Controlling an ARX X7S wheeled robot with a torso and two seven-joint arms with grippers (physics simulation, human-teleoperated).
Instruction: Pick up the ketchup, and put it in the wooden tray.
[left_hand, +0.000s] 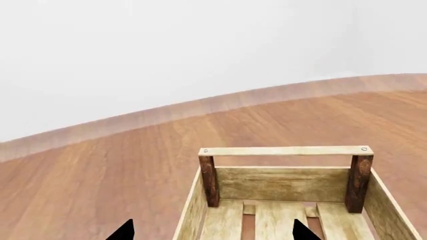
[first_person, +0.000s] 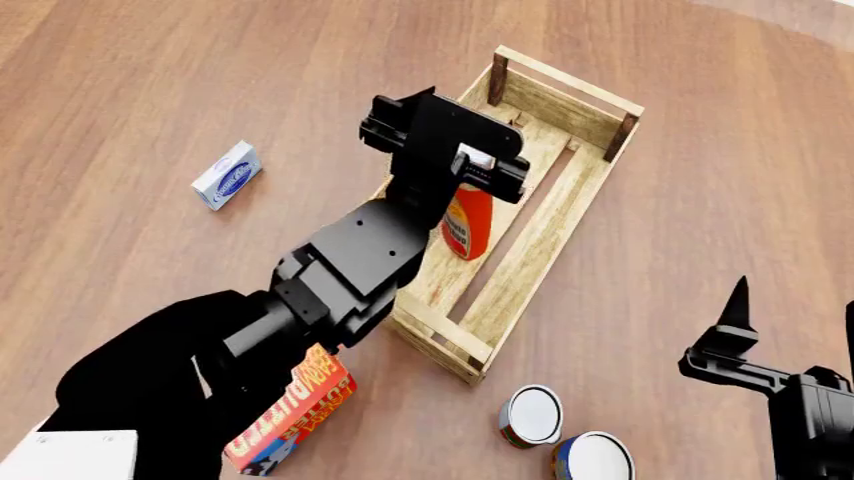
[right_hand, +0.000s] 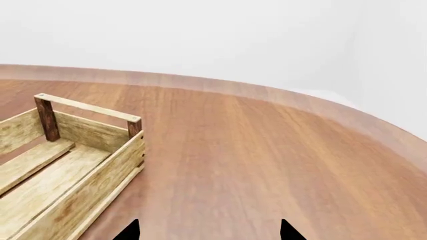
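In the head view the left end effector hangs over the wooden tray, with the ketchup beneath it, the bottle's orange-red body and yellow-and-white label standing on the tray's floor. The arm hides the fingers there, so whether they are clamped on the bottle cannot be told; in the left wrist view only two dark fingertips show, set wide apart above the tray's slatted floor, and the bottle itself is out of sight. The right end effector sits well off to the tray's right over the bare wooden counter, empty, its tips spread apart in the right wrist view. A blue-and-white box lies left of the tray, a red-and-yellow box under the left arm, and two cans stand near the tray's closest corner.
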